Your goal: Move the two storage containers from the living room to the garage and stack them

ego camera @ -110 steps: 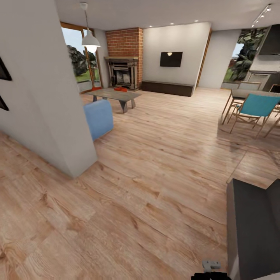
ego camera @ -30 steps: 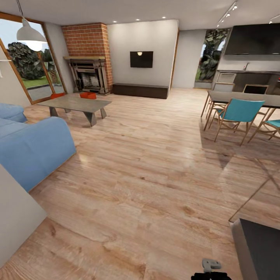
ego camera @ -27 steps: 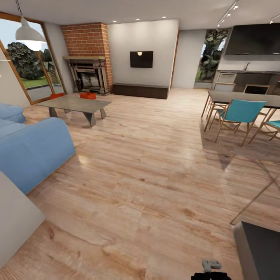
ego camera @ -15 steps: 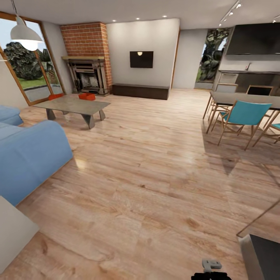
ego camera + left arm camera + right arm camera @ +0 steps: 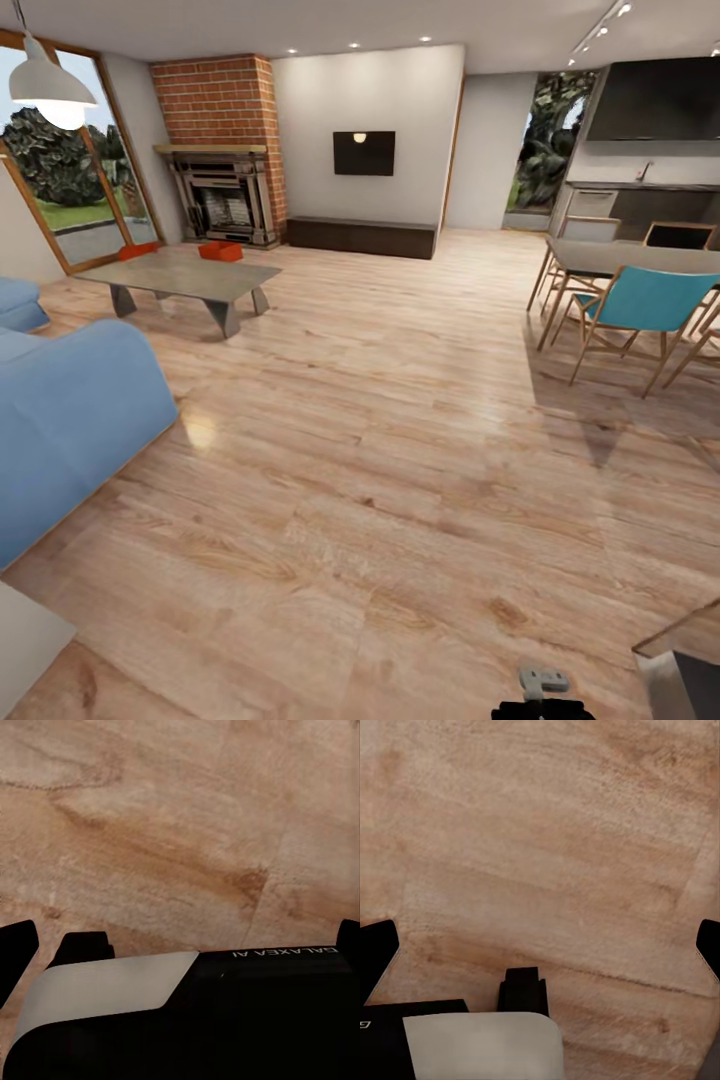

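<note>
Here the wood-plank flooring (image 5: 400,470) — glossy, knotted, light — spreads across the living room to a brick chimney and dark carved fireplace (image 5: 225,198). A rounded blue sofa (image 5: 70,420) bulks at the near left, closer to the edge than half a second ago, since the camera has rolled forward. Beyond it stands a flat grey coffee table (image 5: 185,277) on angled legs. Right of centre sit a dining table (image 5: 640,258) and a teal chair (image 5: 650,300) with a thin wooden frame. The two containers — small, red-orange, boxy — lie at the table's far end: one (image 5: 221,251) on the floor just behind it, the other (image 5: 138,250) at its far left corner; their insides are too small to make out. Both wrist views look down at planks; each gripper's fingertips show only at the frame edges, set wide apart, nothing between them.
</note>
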Tool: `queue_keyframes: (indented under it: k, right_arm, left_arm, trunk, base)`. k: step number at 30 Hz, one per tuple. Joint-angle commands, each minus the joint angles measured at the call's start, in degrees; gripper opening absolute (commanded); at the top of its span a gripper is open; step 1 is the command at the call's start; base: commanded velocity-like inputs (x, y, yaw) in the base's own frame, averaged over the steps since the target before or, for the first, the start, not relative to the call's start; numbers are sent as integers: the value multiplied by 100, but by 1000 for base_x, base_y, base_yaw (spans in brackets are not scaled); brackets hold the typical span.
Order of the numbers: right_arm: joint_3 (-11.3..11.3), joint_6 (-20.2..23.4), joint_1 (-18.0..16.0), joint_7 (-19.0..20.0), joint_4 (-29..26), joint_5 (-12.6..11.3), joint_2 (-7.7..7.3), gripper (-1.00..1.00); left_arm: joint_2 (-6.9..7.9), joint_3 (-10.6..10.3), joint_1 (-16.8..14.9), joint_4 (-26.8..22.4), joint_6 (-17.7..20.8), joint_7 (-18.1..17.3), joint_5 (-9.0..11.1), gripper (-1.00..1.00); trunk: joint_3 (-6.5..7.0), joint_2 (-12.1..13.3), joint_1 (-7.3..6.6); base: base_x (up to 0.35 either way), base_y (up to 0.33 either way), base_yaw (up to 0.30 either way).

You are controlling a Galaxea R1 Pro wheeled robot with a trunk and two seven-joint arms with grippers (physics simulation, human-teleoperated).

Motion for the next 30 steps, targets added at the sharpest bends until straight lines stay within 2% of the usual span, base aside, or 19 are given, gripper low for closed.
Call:
queue_keyframes:
  k: [1, 30]
  right_arm:
    - [47, 30, -1, 3, -11, -49, -3, 100]
    - [47, 30, -1, 3, -9, -49, -3, 100]
  left_arm:
    - [1, -11, -1, -4, 4, 2, -3, 100]
    - [2, -11, -1, -4, 3, 2, -3, 100]
  trunk:
    - [-5, -2, 3]
    - [-5, -2, 3]
  base:
    - [333, 0, 0]
    - [333, 0, 0]
